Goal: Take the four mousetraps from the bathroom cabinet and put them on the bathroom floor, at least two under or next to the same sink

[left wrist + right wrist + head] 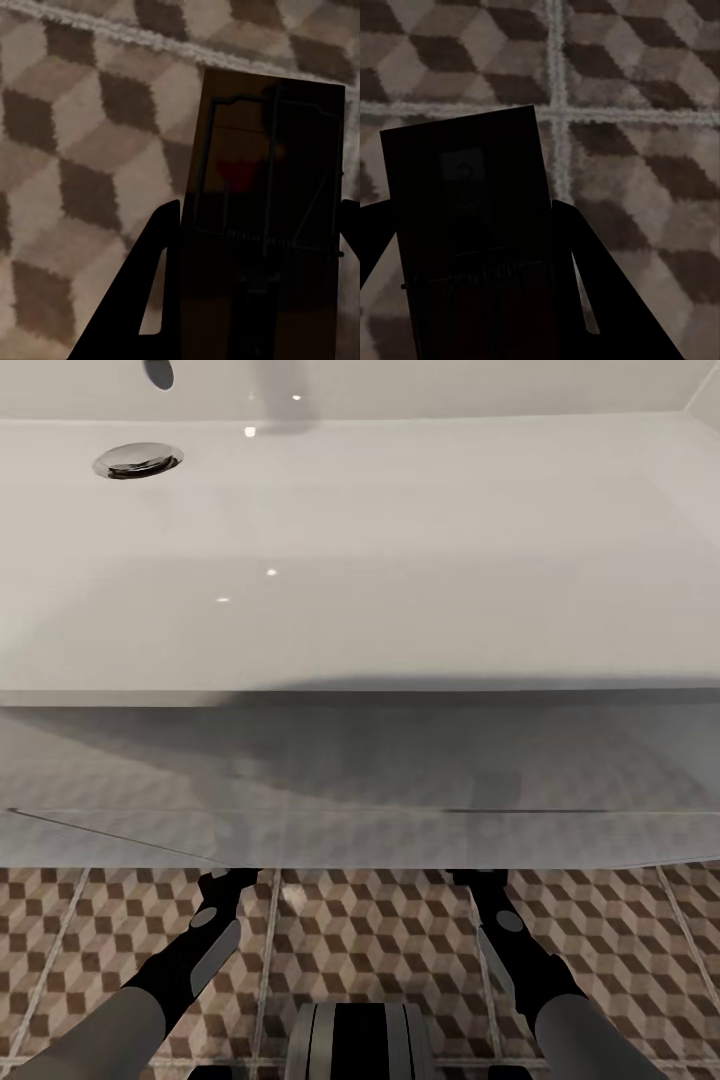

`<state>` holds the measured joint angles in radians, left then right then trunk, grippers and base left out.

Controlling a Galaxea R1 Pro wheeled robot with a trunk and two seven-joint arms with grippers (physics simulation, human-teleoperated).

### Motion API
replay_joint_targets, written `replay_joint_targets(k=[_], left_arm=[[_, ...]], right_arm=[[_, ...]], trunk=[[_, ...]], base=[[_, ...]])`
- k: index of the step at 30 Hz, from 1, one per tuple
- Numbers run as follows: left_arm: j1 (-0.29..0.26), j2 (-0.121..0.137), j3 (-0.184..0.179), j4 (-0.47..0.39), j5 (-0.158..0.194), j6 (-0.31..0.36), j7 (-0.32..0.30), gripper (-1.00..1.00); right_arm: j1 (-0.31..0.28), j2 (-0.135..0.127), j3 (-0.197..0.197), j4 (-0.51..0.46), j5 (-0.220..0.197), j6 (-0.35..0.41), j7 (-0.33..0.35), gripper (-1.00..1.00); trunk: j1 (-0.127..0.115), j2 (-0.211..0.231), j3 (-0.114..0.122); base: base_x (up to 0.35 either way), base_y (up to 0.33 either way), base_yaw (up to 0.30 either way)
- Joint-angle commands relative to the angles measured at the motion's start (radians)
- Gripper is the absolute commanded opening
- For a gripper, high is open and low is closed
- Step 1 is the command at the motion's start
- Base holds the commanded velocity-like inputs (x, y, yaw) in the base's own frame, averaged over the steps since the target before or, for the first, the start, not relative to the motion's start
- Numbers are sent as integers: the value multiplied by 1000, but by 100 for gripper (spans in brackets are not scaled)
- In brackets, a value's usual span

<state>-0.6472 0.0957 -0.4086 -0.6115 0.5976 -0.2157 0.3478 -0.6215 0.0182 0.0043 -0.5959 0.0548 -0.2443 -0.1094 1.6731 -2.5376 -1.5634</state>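
Both arms reached down under the front edge of the white sink (400,610), over the bathroom floor (370,940) with its cube-pattern tiles. The left gripper (255,247) had its fingers closed on a mousetrap (266,180), a brown board with dark wire and a red spot, held above the tiles. The right gripper (472,255) gripped a second mousetrap (465,195) between its fingers, close to a crossing of grout lines (556,112).
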Motion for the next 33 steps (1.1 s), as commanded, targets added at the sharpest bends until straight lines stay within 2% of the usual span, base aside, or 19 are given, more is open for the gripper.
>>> replay_joint_targets(k=[1,33], left_arm=[[-1,2,-9,-1,7,-5,11,-100],[-10,1,-7,-19,8,-2,16,-100]], right_arm=[[0,0,0,1,2,-3,-3,-100],[-5,-4,0,-4,2,8,-12,-100]], trunk=[[0,0,-1],[0,0,-1]], base=[[0,0,0],[0,0,0]])
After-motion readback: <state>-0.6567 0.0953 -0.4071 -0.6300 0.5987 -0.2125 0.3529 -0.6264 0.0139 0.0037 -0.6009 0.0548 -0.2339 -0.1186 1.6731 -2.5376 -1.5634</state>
